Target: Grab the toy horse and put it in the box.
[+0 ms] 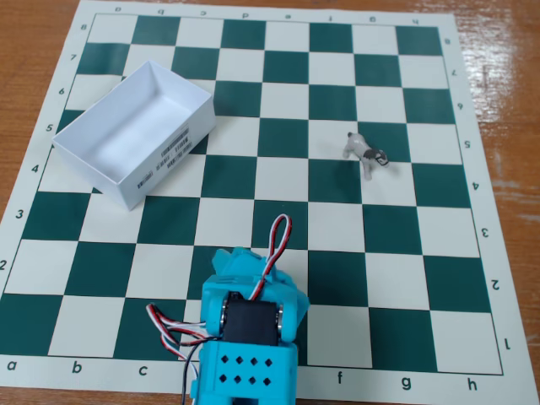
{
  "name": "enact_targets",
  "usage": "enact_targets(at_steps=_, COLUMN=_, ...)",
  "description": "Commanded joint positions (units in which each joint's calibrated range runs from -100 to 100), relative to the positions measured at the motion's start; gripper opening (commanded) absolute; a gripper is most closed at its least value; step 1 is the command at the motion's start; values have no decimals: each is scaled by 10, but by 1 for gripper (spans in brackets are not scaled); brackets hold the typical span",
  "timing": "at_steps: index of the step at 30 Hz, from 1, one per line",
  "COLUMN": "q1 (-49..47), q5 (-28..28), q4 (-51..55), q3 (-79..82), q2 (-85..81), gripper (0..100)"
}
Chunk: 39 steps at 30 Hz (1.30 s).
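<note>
The toy horse (pixel 367 153) is a tiny grey-white figurine with dark markings. It stands on the chessboard, right of centre, on the border of a green and a white square. The box (pixel 173 159) is shallow, white and open, with a barcode label on its near long side. It lies at the upper left of the board, turned diagonally, and holds nothing. My blue arm rises from the bottom centre. Its gripper (pixel 242 258) is folded in over the board's near rows, far from both the horse and the box. The arm's body hides the jaws.
A green and white chessboard mat (pixel 337 228) covers most of the wooden table (pixel 506 101). Red, white and black wires (pixel 274 240) loop above the arm and trail to its left.
</note>
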Motion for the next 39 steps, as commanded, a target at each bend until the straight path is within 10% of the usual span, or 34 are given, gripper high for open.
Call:
enact_targets(at_steps=1, q1=32, q5=24, q4=-44, q3=3, q2=-1, gripper=31)
enact_targets(at_steps=24, q1=156, q5=227, q4=-364, q3=-200, q2=317, gripper=32)
enact_targets(at_steps=39, q1=148, q5=-31, q4=-336, q3=-491, q2=671, gripper=31)
